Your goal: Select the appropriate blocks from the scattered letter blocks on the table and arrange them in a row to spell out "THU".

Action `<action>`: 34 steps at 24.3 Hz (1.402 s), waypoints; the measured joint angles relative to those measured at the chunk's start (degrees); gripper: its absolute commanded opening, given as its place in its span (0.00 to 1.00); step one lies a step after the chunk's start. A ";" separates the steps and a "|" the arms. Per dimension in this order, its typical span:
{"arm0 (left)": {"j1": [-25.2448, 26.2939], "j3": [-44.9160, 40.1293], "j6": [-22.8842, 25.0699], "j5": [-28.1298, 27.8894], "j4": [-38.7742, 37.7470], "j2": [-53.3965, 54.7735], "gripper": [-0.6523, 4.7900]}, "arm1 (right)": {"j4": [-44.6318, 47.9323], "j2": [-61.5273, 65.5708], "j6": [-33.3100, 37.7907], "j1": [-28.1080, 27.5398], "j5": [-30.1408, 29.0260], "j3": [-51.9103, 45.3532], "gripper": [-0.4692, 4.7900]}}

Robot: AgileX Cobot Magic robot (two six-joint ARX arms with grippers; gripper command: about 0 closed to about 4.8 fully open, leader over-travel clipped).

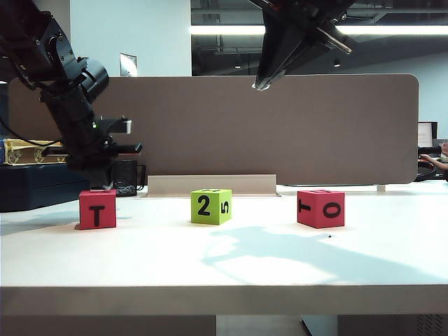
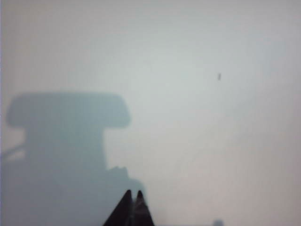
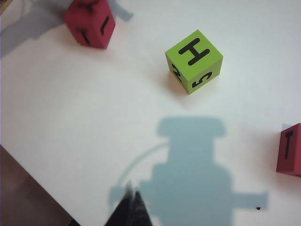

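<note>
Behind the white table (image 1: 231, 262) stands a grey-brown partition (image 1: 280, 126). Three letter blocks sit in a loose row, well apart: a red block (image 1: 97, 209) with T to the front on the left, a green block (image 1: 211, 206) in the middle with H on its top face, and another red block (image 1: 320, 208) on the right. The left gripper (image 1: 103, 183) hangs low behind the left red block, jaws closed on nothing; whether the tips touch it I cannot tell. The right gripper (image 1: 262, 84) is high above, also closed and empty. For the next move, I think the green block is between both arms, slightly nearer the right one.
</note>
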 measured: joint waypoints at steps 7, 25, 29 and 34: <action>0.33 8.02 -0.02 0.66 -11.02 0.00 0.11 | -0.35 0.04 0.00 0.02 1.20 0.00 0.08; -0.17 16.37 0.02 7.61 -40.61 -0.39 0.11 | -0.55 0.04 0.00 0.02 1.49 -0.02 0.08; -0.17 16.35 0.02 7.63 -40.74 0.20 0.11 | -0.50 0.04 0.00 0.02 1.49 -0.02 0.08; -0.17 16.31 0.02 7.63 -39.98 2.78 0.11 | -0.46 0.04 0.00 0.00 1.51 -0.02 0.08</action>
